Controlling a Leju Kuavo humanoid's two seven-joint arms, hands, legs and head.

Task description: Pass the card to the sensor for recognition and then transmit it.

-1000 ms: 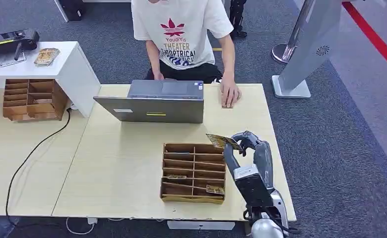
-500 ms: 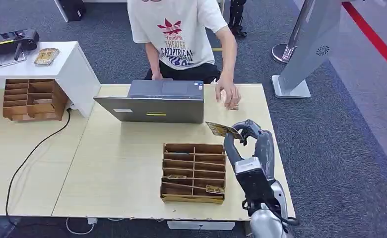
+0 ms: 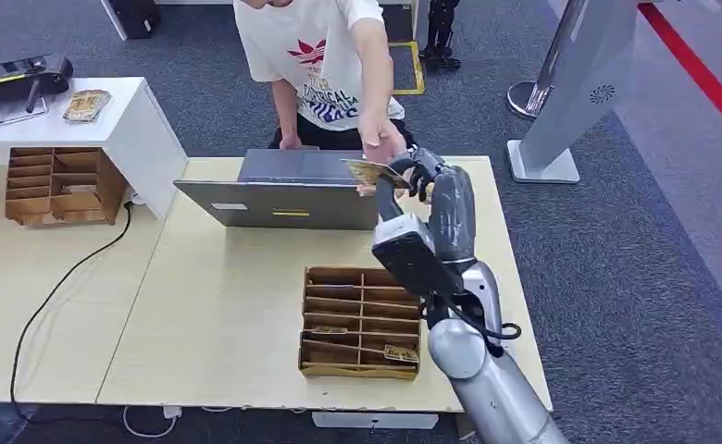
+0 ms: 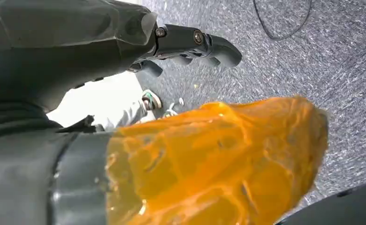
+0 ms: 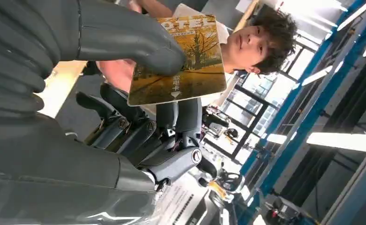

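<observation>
A: Where is the card [image 3: 374, 172]?

B: In the right hand [image 3: 417, 174], raised over the far edge of the table [image 3: 228, 314], just above the laptop's [image 3: 283, 192] right end. The thumb and a finger pinch it by one side, and it lies nearly flat, sticking out to the left of the hand.

A: Does the wrist camera agree?

B: Yes. In the right wrist view the thick thumb [image 5: 125, 40] presses on the card [image 5: 181, 61], whose face shows a yellow tree and printed letters, while the darker fingers sit under it.

A: Is anyone near it?

B: A person [image 3: 325, 65] in a white printed shirt sits behind the table. One of their hands [image 3: 380, 143] reaches forward and is right at the card, touching or nearly so; I cannot tell which.

A: And the left hand [image 4: 190, 42]?

B: The left wrist view shows its dark fingers curved over grey carpet [image 4: 312, 56], with an orange, blurred cover [image 4: 218, 159] close to the lens. Whether it is closed or loose I cannot tell.

A: What else is on the table?

B: A wooden tray [image 3: 362, 322] with compartments sits in front of the laptop, with a few cards [image 3: 401, 352] in its nearer slots. A second tray [image 3: 56, 187] stands to the left beside a white cabinet [image 3: 107, 120].
</observation>
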